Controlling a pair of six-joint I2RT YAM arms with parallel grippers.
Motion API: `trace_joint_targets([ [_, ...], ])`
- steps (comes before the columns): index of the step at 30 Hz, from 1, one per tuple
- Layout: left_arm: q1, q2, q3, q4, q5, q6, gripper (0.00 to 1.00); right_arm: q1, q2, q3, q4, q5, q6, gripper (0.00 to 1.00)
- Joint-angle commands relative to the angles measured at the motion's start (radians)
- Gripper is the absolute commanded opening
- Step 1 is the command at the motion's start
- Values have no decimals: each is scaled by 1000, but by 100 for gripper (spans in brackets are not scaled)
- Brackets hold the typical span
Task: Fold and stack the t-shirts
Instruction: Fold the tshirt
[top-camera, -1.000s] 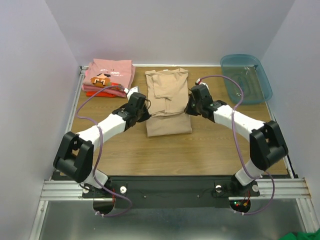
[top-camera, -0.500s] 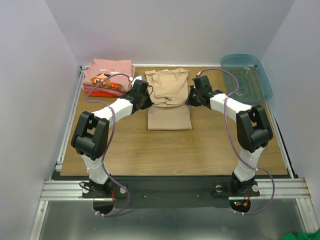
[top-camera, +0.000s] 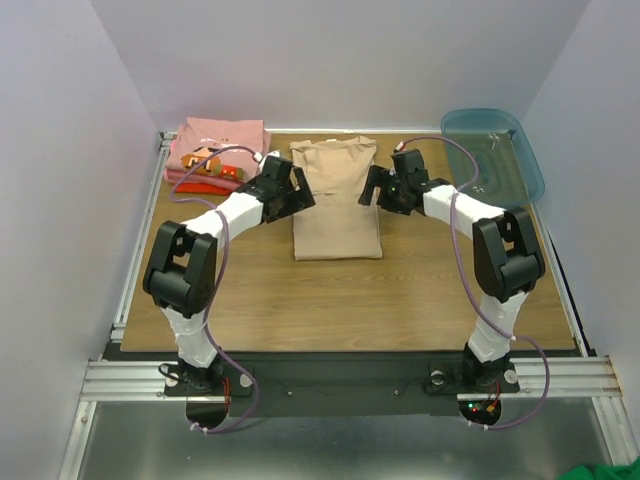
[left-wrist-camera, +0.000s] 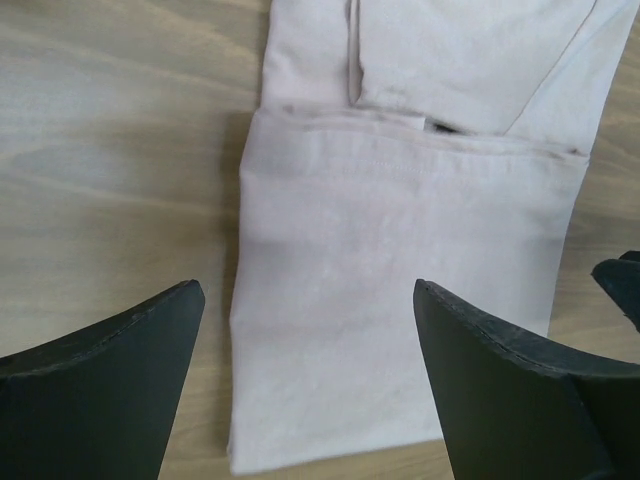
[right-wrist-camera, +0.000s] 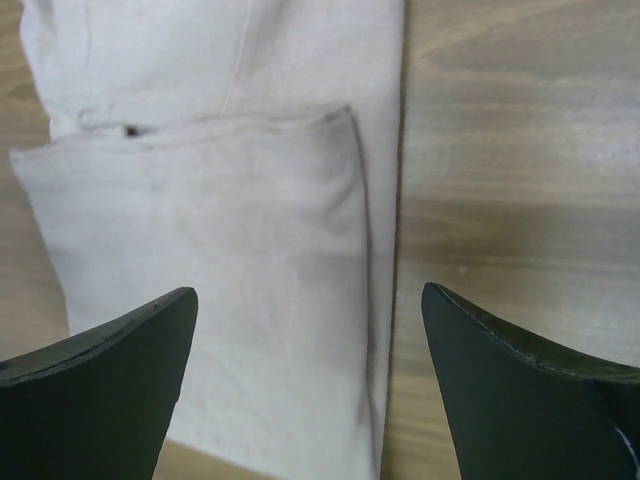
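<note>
A plain tan t-shirt (top-camera: 337, 215) lies folded into a narrow strip at the middle of the table, its near half doubled over onto the far half. My left gripper (top-camera: 301, 195) hovers at its left edge and my right gripper (top-camera: 368, 190) at its right edge. Both are open and hold nothing. In the left wrist view the tan t-shirt (left-wrist-camera: 400, 260) fills the space under the left gripper (left-wrist-camera: 310, 385). The right wrist view shows the tan t-shirt (right-wrist-camera: 230, 260) and its right edge under the right gripper (right-wrist-camera: 310, 390). A folded pink t-shirt (top-camera: 218, 140) with a cartoon face lies on a red-orange t-shirt (top-camera: 196, 186) at the back left.
A teal translucent bin (top-camera: 495, 155) stands at the back right corner. Grey walls close in the table on three sides. Bare wooden tabletop (top-camera: 340, 300) lies between the tan t-shirt and the arm bases.
Both grippers carried the near part of the tan t-shirt toward the back, folding it over, then opened and let it go. The shirt now lies flat and shorter.
</note>
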Motion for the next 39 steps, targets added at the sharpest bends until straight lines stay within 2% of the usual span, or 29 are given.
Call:
trace_joint_targets([
  [1, 1, -163, -103, 2, 4, -20, 98, 6, -119, -58, 37, -94, -23, 100],
  [6, -13, -292, -333, 42, 29, -77, 98, 28, -254, -283, 47, -52, 43, 100],
  [9, -18, -339, -445, 94, 90, -106, 98, 28, -323, -391, 97, -72, 125, 100],
  [10, -21, -344, -467, 106, 98, -114, 98, 28, -331, -453, 120, -91, 142, 100],
  [14, -24, -343, -530, 155, 148, -132, 98, 28, -316, -523, 197, -149, 230, 95],
  [16, -27, -340, -545, 181, 171, -143, 93, 28, -305, -538, 237, -151, 259, 87],
  [17, -32, -335, -560, 203, 182, -148, 92, 28, -305, -560, 257, -152, 285, 77],
  [21, -39, -314, -580, 215, 194, -157, 82, 28, -317, -600, 266, -146, 305, 56],
  [22, -39, -310, -587, 217, 194, -157, 80, 28, -322, -606, 269, -149, 308, 55],
  [26, -44, -303, -607, 230, 198, -164, 68, 28, -319, -624, 274, -138, 317, 53],
  [29, -44, -295, -608, 236, 193, -165, 59, 28, -314, -633, 277, -106, 325, 40],
  [30, -42, -287, -608, 238, 194, -165, 56, 28, -311, -636, 278, -103, 326, 32],
  [31, -44, -283, -607, 241, 196, -165, 50, 28, -309, -638, 280, -103, 328, 27],
  [32, -45, -274, -605, 247, 202, -165, 49, 28, -312, -640, 280, -103, 330, 14],
  [34, -47, -266, -602, 249, 214, -160, 30, 28, -325, -655, 280, -103, 333, 1],
  [36, -56, -258, -605, 252, 221, -160, 8, 28, -346, -673, 278, -97, 325, 1],
  [37, -58, -258, -608, 253, 219, -161, 0, 28, -372, -682, 280, -91, 323, 0],
  [39, -67, -270, -626, 259, 208, -161, 0, 28, -403, -719, 277, -91, 314, 0],
])
